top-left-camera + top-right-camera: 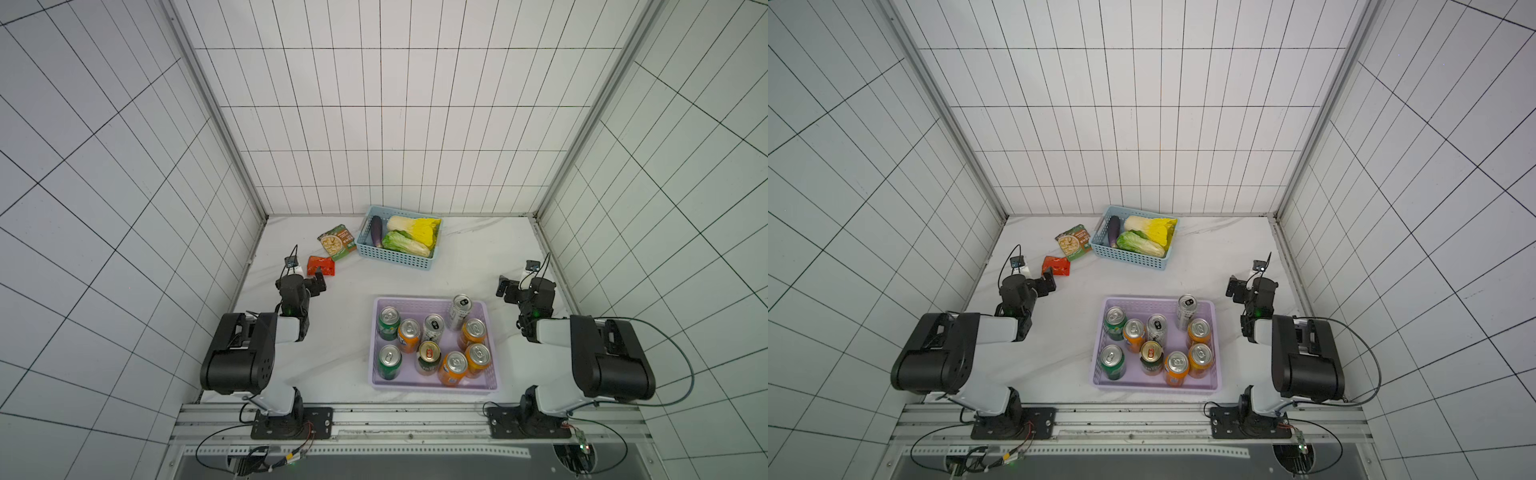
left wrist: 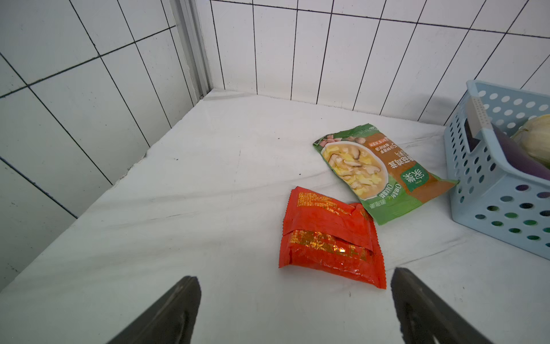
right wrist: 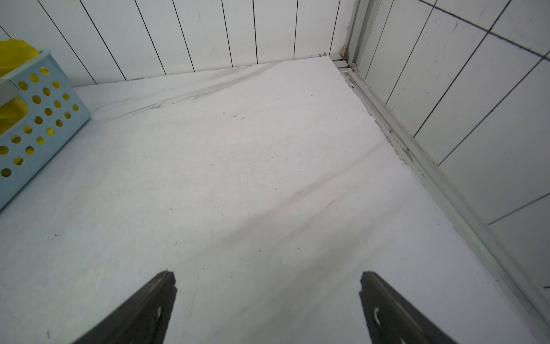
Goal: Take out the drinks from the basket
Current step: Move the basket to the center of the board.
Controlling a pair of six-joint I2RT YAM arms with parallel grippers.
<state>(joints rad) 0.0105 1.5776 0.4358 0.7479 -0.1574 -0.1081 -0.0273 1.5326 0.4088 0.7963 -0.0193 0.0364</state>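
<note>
Left fingers [image 2: 169, 312] and right fingers [image 3: 143, 309] wide, empty; basket [image 1: 432, 387] holds nine cans [image 1: 434, 328], four orange, two green.

A: Inside the lilac basket [image 1: 1154, 385]?
B: Nine cans, all upright: four orange cans [image 1: 1134, 331], two green cans [image 1: 1114, 318], two slim silver-white cans [image 1: 1186, 305], one dark green can [image 1: 1151, 354] with a red-gold top.
A: Farther back on the worktop [image 1: 1225, 249]?
B: A light blue basket [image 1: 1125, 258] with eggplant [image 1: 1113, 232], napa cabbage [image 1: 1151, 227], lettuce [image 1: 1140, 244]; just beside it a green soup packet [image 1: 1074, 243], then a red packet [image 1: 1056, 265].
A: And the arms?
B: By the red packet, the left tool [image 1: 1048, 284]; near the lilac basket's far right corner, the right tool [image 1: 1235, 287]. Both apart from the cans.
</note>
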